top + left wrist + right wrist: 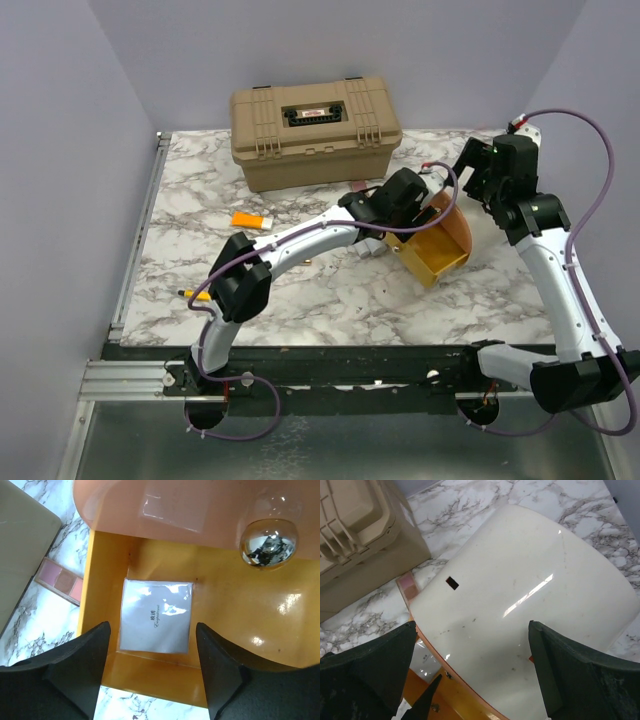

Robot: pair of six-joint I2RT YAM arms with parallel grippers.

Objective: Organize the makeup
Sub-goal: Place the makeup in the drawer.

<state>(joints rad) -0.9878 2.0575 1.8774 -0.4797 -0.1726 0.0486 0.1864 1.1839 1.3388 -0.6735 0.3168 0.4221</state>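
Grippers: left gripper [151, 632] spread wide, empty, over the open pouch [240, 610]; right gripper [471, 628] even wider, holding nothing, above its cream lid [520, 570], probably minding it open.
Packet: white packet [156, 615] flat inside, between left fingers [85, 665].
Palette: blush palette [61, 581] outside, packet's 9 o'clock.
Strays: orange tube [248, 219], yellow pencil [187, 293], well apart toward pouch's 9 o'clock.

Flat packet [156, 616] inside the pouch [240, 610], palette [60, 582] just outside
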